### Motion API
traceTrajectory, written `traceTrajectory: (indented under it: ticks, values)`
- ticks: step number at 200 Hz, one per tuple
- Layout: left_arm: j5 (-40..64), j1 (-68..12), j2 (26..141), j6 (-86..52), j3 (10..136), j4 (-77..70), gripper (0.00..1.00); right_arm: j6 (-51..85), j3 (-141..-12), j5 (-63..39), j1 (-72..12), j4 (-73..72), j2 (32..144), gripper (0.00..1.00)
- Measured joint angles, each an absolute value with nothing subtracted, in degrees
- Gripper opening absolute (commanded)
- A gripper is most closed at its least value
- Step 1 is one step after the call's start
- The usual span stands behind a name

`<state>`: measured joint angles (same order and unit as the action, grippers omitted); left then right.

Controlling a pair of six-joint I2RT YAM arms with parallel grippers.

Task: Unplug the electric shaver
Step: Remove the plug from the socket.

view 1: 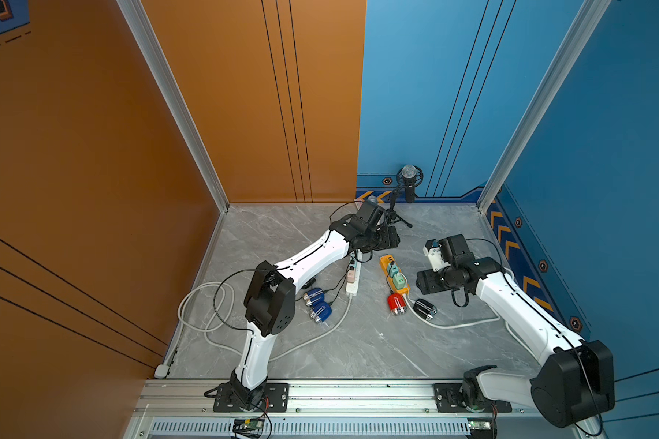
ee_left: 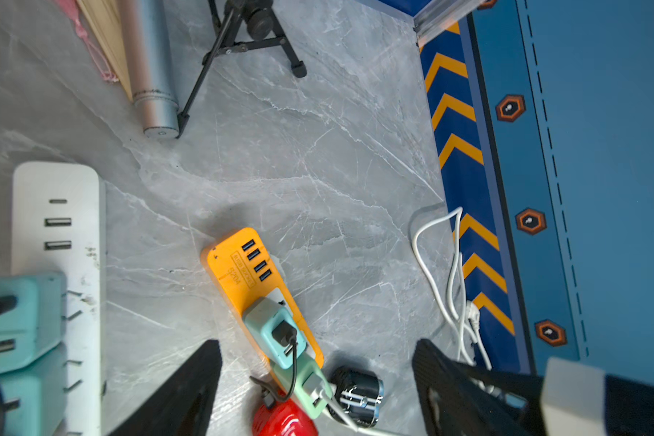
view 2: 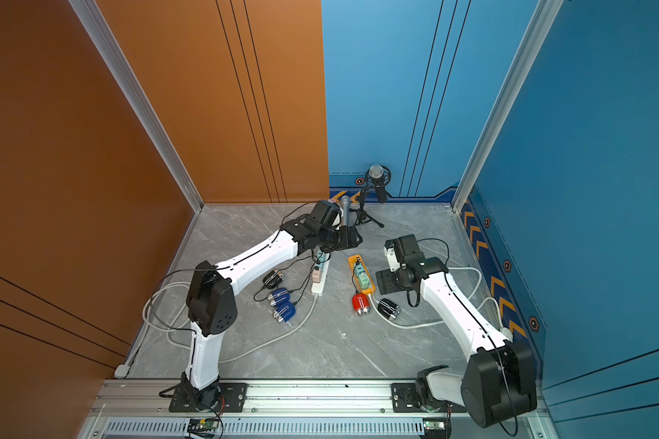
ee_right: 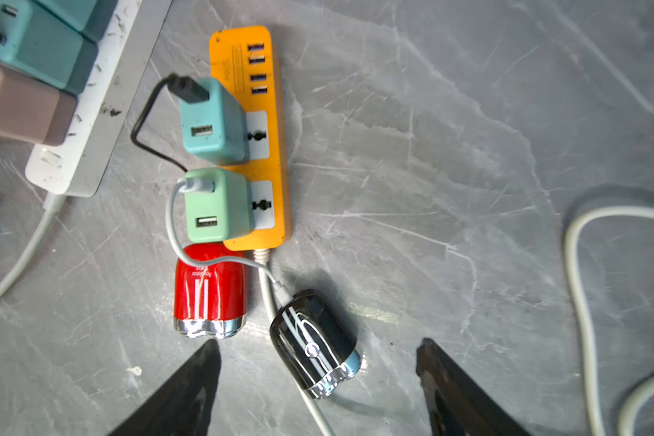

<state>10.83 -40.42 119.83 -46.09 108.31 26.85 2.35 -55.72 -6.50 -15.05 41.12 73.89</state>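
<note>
Both sets of jaws are seen spread wide, with nothing gripped between them. In the right wrist view, a glossy black electric shaver with chrome heads (ee_right: 314,343) is found lying flat on the grey marble-look bench (ee_right: 469,132), pretty much under the middle of the right jaws' gap. A shiny red electric shaver (ee_right: 210,288) is parked just beside it, its chrome end showing right by one black fingertip (ee_right: 204,362).

The black shaver's white cable (ee_right: 197,185) is plugged into a mint-green charger cube (ee_right: 218,205). A thin black cable (ee_right: 187,88) is plugged into a teal charger cube (ee_right: 212,120) next to it. Both cubes are seated in the sockets of a flat orange plastic power strip (ee_right: 276,151), with four USB ports set at its far end.

The left jaws are held to the right of the far end of a long white power strip (ee_left: 57,211), which is loaded with more teal cubes (ee_left: 19,317). The orange strip's far end is seen below their gap. In a top view, a pair of blue shavers (view 1: 321,312) is spotted by the white strip's near end.
</note>
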Motion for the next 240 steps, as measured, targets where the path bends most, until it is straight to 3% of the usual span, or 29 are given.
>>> traceTrajectory:
  ticks: [40,89,240]
  values:
    - [11.0,-40.4,125.2,-54.3,110.3,26.9,0.75,4.8,-50.9,-10.1,-17.9,35.8,73.9,0.77]
    - [10.0,-40.5,127.9,-58.9,111.0,26.9,0.71,6.3,-48.2,-8.4,-21.7,29.2,73.9,0.65]
    - [3.9,-40.7,134.8,-60.9,111.5,28.6,0.56,7.5,-44.7,-5.5,-24.5,16.8,76.8,0.55]
